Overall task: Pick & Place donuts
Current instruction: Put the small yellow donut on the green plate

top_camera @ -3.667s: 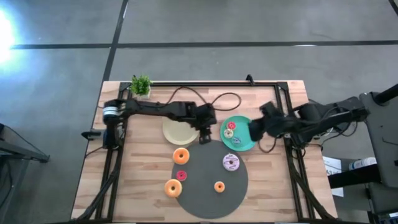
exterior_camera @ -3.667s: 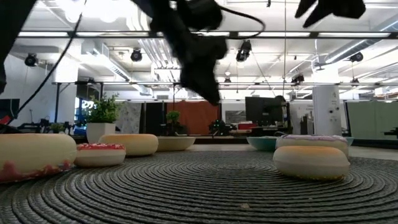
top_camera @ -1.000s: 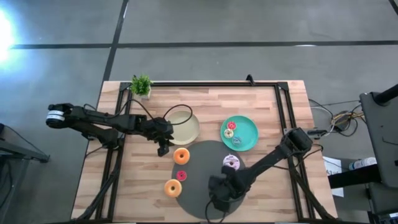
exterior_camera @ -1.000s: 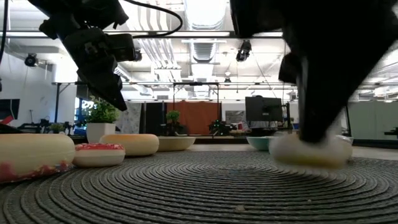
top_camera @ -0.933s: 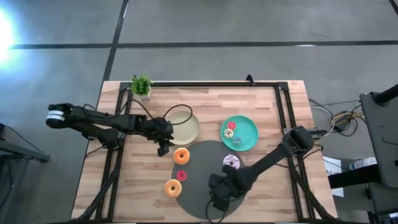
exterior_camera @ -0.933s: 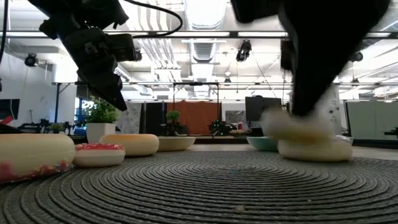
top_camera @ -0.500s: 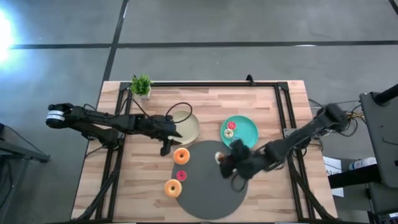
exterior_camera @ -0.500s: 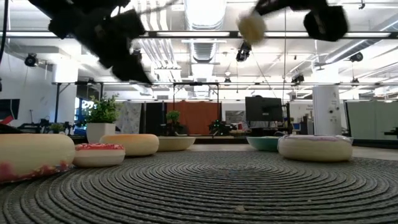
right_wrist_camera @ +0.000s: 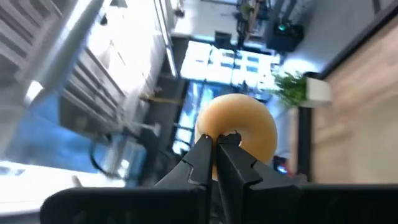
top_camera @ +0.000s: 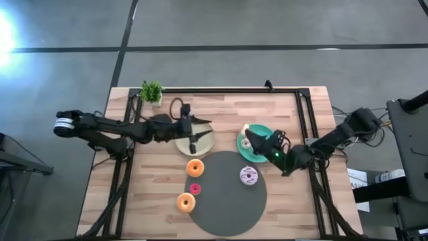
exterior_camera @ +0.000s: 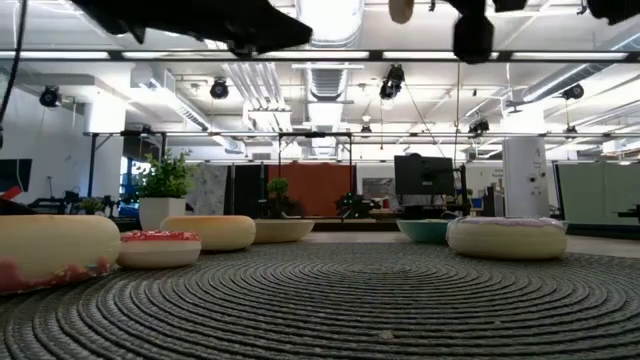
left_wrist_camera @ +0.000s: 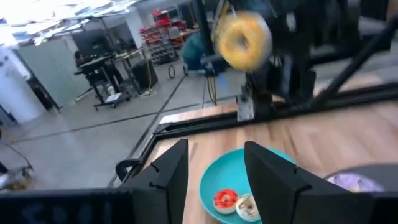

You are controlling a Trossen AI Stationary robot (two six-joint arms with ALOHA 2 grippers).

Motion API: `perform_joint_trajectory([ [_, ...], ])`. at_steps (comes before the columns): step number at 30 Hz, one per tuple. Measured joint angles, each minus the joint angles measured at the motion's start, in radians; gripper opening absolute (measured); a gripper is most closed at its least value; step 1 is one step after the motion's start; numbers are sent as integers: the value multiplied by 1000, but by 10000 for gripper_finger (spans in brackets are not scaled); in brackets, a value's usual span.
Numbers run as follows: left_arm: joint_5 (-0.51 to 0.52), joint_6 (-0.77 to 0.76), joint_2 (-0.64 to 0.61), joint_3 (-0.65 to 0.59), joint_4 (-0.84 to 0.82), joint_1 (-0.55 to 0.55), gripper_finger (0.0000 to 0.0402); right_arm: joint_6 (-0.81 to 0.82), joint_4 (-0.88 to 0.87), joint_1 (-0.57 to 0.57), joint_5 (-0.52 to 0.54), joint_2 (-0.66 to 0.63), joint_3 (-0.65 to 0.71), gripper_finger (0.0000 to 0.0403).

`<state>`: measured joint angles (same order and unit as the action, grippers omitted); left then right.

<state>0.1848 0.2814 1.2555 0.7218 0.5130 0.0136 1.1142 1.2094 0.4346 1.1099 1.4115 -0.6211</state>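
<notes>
- 4 donuts wait: 1 orange (top_camera: 186,201), 1 small red (top_camera: 195,189), 1 orange (top_camera: 194,167), 1 lilac (top_camera: 249,175) on the grey mat (top_camera: 224,217).
- Right gripper (top_camera: 247,132), clenched on a small orange donut (right_wrist_camera: 237,138), hangs over the teal plate (top_camera: 269,151), which holds 3.
- Left gripper (top_camera: 194,142), empty with fingers apart, hovers over the cream plate (top_camera: 205,140).
- Potted plant (top_camera: 152,92) stands clear.

From above I see even, bright light and a strong white glare on the floor (top_camera: 5,32) at the left edge. In the low view the ceiling lamps (exterior_camera: 322,18) shine hard. Both wrist views are blurred; the orange donut (left_wrist_camera: 241,38) looks smeared.
</notes>
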Motion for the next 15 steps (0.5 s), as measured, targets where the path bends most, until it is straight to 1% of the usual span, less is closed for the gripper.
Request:
perform_joint_trajectory([
  [2,5,45,64,30,8,1,131,-5,8,-25,-6,11,-31,9],
  [3,23,65,102,48,13,3,131,-7,3,-38,-5,18,-48,9],
  [6,127,103,199,120,58,5,131,-22,-1,-65,-6,34,-95,9],
  [8,171,105,250,181,83,9,131,-23,2,-78,-7,45,-123,9],
  [13,171,105,346,314,79,11,131,16,-1,-83,-9,78,-147,9],
  [15,139,102,355,345,80,13,131,40,1,-82,-10,78,-145,9],
])
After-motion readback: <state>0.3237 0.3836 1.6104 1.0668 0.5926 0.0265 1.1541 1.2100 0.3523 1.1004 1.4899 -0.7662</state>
